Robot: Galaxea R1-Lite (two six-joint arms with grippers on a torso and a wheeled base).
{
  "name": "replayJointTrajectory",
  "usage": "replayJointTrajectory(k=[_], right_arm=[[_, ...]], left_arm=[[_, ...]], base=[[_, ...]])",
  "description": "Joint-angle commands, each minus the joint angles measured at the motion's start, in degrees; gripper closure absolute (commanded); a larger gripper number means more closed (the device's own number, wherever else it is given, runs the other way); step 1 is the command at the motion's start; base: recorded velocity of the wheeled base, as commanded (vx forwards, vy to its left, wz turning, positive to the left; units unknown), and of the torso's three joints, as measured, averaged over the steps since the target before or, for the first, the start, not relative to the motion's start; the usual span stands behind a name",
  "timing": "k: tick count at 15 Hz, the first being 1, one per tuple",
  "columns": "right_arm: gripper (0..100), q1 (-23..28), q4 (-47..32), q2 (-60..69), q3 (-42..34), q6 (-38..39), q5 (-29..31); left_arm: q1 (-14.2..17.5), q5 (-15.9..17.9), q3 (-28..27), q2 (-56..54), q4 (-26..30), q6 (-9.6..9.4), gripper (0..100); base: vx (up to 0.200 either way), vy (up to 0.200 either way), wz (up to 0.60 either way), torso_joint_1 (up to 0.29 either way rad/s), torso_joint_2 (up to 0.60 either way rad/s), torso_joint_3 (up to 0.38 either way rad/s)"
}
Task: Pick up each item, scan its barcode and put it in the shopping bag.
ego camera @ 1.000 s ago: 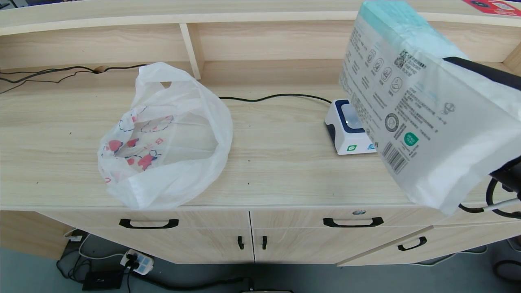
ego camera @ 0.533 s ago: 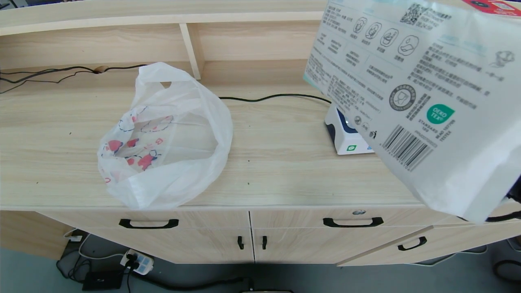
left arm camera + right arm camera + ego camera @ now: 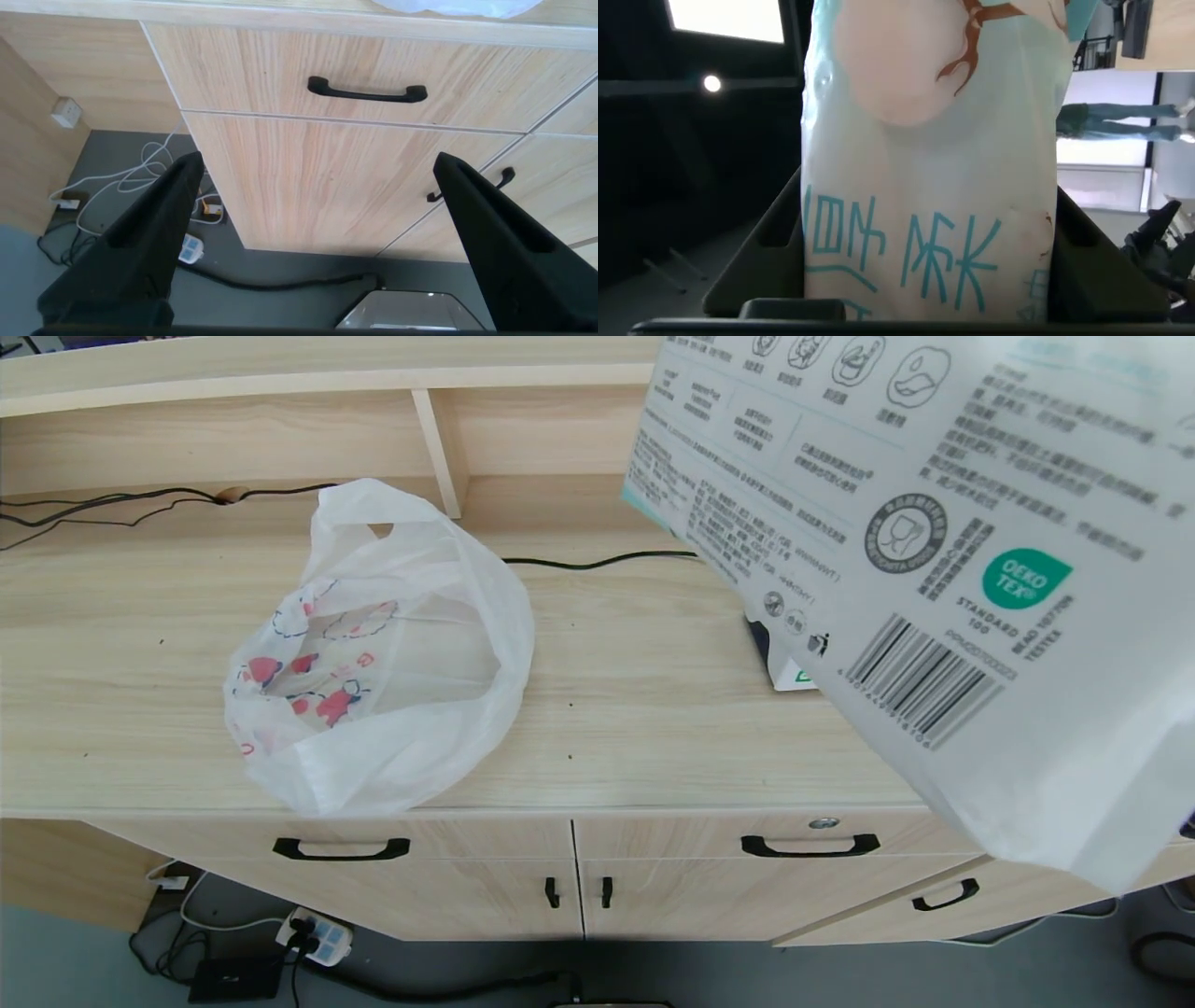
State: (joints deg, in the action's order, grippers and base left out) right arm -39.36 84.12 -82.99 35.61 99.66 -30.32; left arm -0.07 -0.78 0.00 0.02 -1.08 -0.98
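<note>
- Right tool (image 3: 929,187) clamps white printed plastic pack (image 3: 934,569) above table's (image 3: 635,737) right edge, over white-and-blue scanner (image 3: 782,670).
- Left tool (image 3: 316,168): spread open, empty.
- Step appears to be scanning; barcode faces upward, so the next move probably turns it toward the scanner.

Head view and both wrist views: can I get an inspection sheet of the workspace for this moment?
Surface: pale wood counter, a few dark specks.
Job's things: shopping bag open on the counter's left; packet held up at the right, its barcode facing the head camera; scanner mostly hidden behind the packet.
Clutter: nothing seen.
Grippers: right gripper shut on the packet; left gripper open, low before the drawer fronts.
Cables: black cable running across the counter toward the scanner; thin wires at back left; power strip on the floor.
Surroundings: shelf divider behind.
</note>
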Motion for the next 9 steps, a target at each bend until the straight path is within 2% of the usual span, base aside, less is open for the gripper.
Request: replayJointTrajectory(k=[1, 4, 5, 6, 7, 9], right_arm=[[100, -0.2, 0.2, -0.4, -0.2, -0.2, -0.1], [100, 0.1, -0.1, -0.9, 0.8, -5.0, -0.4], [100, 0.4, -0.4, -0.3, 1.2, -12.6, -4.0], [100, 0.6, -0.8, 0.2, 1.1, -16.2, -5.8], [100, 1.7, -4.4, 1.8, 0.1, -25.7, -9.0], [100, 4.6, -17.1, 3.8, -0.1, -46.7, -8.7]], left_arm=[[0.0, 0.0, 0.0, 0.0, -0.1, 0.01, 0], [0.0, 0.0, 0.0, 0.0, -0.1, 0.01, 0], [0.0, 0.0, 0.0, 0.0, -0.1, 0.01, 0], [0.0, 0.0, 0.0, 0.0, -0.1, -0.08, 0], [0.0, 0.0, 0.0, 0.0, -0.1, -0.17, 0], [0.0, 0.0, 0.0, 0.0, -0.1, -0.17, 0]], base=[[0.000, 0.000, 0.00, 0.000, 0.00, 0.000], [0.000, 0.000, 0.00, 0.000, 0.00, 0.000], [0.000, 0.000, 0.00, 0.000, 0.00, 0.000], [0.000, 0.000, 0.00, 0.000, 0.00, 0.000], [0.000, 0.000, 0.00, 0.000, 0.00, 0.000], [0.000, 0.000, 0.00, 0.000, 0.00, 0.000]])
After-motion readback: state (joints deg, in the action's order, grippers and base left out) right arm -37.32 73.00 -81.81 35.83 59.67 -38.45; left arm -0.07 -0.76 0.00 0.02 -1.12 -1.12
